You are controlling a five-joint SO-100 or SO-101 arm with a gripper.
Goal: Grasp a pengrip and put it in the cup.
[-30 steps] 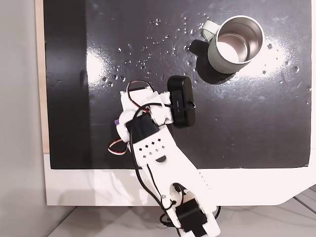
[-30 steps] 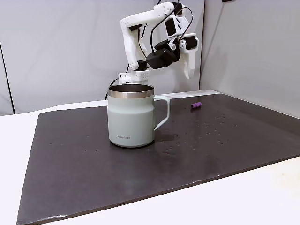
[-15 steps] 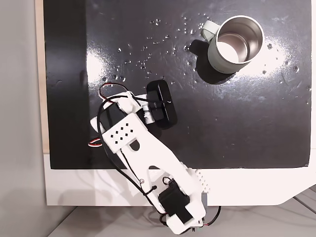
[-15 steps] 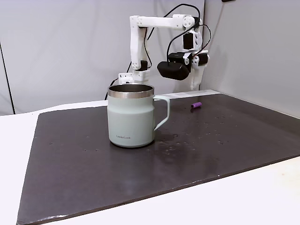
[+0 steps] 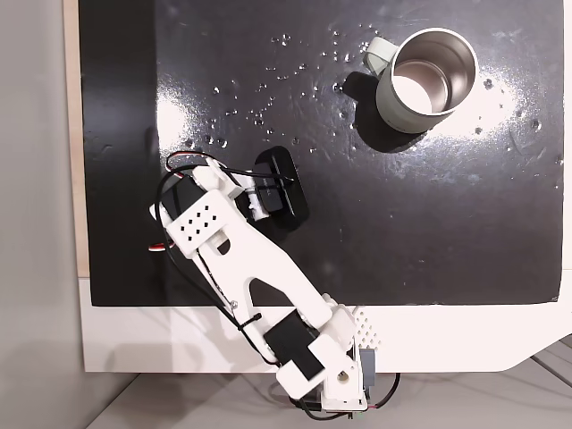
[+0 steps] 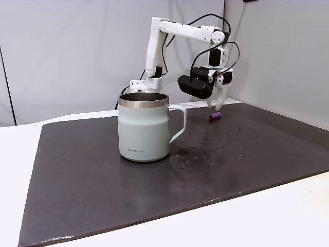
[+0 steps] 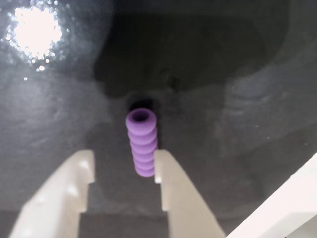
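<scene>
Far from the empty cup [image 5: 427, 79], the gripper [image 7: 124, 166] hangs spread above the pengrip [image 7: 141, 142].

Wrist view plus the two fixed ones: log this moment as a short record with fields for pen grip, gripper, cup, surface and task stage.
pen grip: purple ribbed tube, lying on the mat, near end between the fingertips
gripper: open, pointing down above the pen grip, not closed on it
cup: pale green steel mug, upright, nothing visible inside, away from the arm
surface: dark mat with scattered droplets
task stage: before the grasp; pen grip not yet lifted
</scene>
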